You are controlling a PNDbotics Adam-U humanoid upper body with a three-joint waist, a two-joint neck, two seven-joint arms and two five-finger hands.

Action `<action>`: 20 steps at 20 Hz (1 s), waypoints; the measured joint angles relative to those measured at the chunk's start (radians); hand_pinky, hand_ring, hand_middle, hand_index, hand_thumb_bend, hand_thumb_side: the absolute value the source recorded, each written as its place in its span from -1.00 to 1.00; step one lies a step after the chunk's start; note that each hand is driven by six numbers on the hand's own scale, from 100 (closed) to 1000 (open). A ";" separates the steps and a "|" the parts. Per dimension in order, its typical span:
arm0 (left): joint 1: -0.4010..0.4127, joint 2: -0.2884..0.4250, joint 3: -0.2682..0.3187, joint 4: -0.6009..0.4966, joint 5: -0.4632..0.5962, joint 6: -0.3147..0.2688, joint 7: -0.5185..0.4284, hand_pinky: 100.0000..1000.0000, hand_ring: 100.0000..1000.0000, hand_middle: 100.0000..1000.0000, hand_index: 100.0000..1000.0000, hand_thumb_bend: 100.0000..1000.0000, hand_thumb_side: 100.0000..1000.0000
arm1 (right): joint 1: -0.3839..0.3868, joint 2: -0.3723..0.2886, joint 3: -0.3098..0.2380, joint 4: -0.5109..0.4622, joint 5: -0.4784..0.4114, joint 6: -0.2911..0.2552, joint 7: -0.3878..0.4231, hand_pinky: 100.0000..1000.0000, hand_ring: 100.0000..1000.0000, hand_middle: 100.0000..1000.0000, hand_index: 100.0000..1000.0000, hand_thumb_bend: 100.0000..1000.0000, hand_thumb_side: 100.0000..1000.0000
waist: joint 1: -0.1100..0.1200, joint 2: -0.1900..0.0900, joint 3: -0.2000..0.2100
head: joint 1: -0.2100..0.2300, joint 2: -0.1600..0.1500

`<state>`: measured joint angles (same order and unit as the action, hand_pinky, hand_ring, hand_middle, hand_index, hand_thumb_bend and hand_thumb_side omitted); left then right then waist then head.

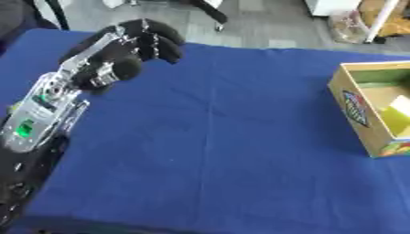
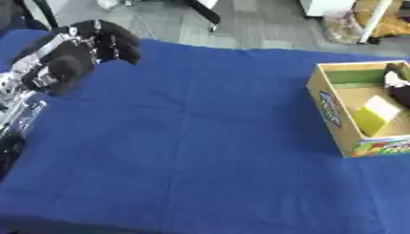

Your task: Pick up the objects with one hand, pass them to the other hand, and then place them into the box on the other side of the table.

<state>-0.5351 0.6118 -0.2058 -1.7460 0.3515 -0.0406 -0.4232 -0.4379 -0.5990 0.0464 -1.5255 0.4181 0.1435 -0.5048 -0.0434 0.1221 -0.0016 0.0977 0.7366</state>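
My left hand is raised over the table's far left part, its black fingers loosely bent and holding nothing. The cardboard box with colourful printed sides stands open at the table's right edge. A yellow-green block lies tilted inside it. At the right edge of the right eye view, a dark shape with a white patch hangs over the box's far right corner. It looks like part of my right hand, mostly cut off by the frame.
A blue cloth covers the whole table. Beyond the far edge is grey floor with chair legs and a white post.
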 measured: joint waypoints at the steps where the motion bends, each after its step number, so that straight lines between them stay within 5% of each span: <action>1: 0.006 0.025 0.011 -0.002 -0.021 -0.004 0.002 0.48 0.32 0.32 0.53 0.37 0.12 | 0.012 -0.003 0.000 -0.041 -0.003 -0.013 0.008 0.42 0.40 0.44 0.86 -0.54 -0.35 | 0.000 0.000 -0.001 | 0.001 0.000; 12: 0.108 0.318 0.101 0.062 -0.514 -0.035 -0.113 0.53 0.37 0.33 0.57 0.30 -0.23 | 0.079 -0.015 0.013 -0.262 -0.037 -0.058 0.093 0.42 0.40 0.44 0.87 -0.64 -0.33 | 0.018 0.000 -0.005 | 0.007 0.001; 20: 0.185 0.377 0.141 0.172 -0.805 -0.045 -0.158 0.55 0.36 0.31 0.57 0.18 -0.56 | 0.096 -0.023 0.022 -0.275 -0.043 -0.062 0.111 0.42 0.40 0.44 0.87 -0.68 -0.30 | 0.029 -0.001 -0.001 | 0.034 0.001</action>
<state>-0.3499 0.9884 -0.0647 -1.5740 -0.4538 -0.0854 -0.5816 -0.3418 -0.6217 0.0686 -1.8005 0.3747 0.0819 -0.3937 -0.0146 0.1210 -0.0026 0.1316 0.7379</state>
